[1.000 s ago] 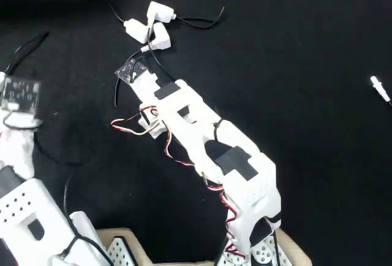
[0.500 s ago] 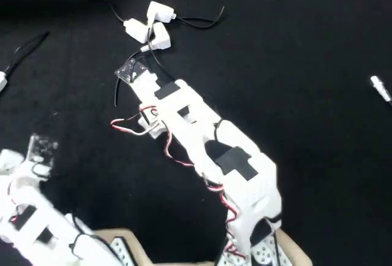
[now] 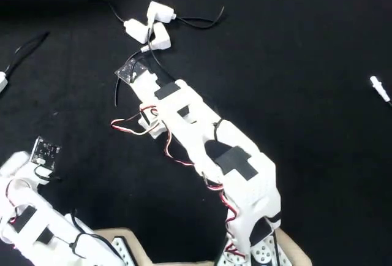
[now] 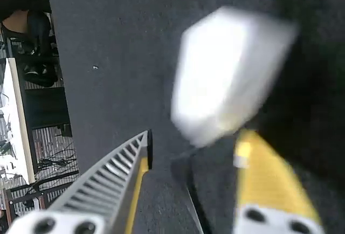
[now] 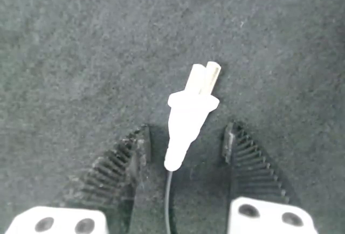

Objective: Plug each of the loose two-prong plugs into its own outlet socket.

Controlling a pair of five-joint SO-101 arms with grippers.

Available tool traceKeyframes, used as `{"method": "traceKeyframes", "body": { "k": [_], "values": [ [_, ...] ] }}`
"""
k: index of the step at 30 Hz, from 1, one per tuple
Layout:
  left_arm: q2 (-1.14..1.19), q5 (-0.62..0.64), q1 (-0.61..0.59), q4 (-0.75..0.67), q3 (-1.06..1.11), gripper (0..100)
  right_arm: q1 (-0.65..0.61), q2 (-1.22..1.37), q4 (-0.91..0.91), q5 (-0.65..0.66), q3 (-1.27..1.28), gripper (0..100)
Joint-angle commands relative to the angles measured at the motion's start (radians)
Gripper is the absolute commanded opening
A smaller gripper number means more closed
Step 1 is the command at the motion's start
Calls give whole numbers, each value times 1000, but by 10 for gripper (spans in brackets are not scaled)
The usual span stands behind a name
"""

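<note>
A white two-prong plug [image 5: 191,110] lies on the black cloth with its thin cable running back toward the camera. My right gripper [image 5: 186,132] is open, one finger on either side of the plug's body without touching it. From above, the right arm's wrist [image 3: 131,71] hangs just in front of a cluster of white outlet sockets [image 3: 150,24] with black cables. My left gripper [image 4: 194,137] is open, and a blurred white block [image 4: 232,75] lies just past its fingertips. The left arm's wrist [image 3: 45,151] is near the front left of the table.
Another white plug [image 3: 380,88] lies at the table's right edge. A small white piece [image 3: 2,81] on a black cable sits at the left edge. Red and white servo wires [image 3: 131,125] loop beside the right arm. The black cloth [image 3: 294,64] covers the table.
The left arm has pulled back from the left edge toward the table's front left, uncovering the white piece on its cable. The right arm has not moved.
</note>
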Motion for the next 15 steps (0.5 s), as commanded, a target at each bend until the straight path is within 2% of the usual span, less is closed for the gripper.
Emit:
{"method": "traceKeyframes", "body": {
  "k": [1, 6, 10, 15],
  "values": [
    [-12, -72, 15, -26, 12, 484, 17, -30, -3, 2, 2, 240],
    [-12, -61, 5, -25, -51, 499, 17, -30, -3, 3, 2, 240],
    [-2, -8, -67, -18, -130, 482, 17, -30, -3, 3, 2, 240],
    [0, 15, -97, 28, -156, 402, 15, -30, -3, 3, 2, 240]
  ]
}}
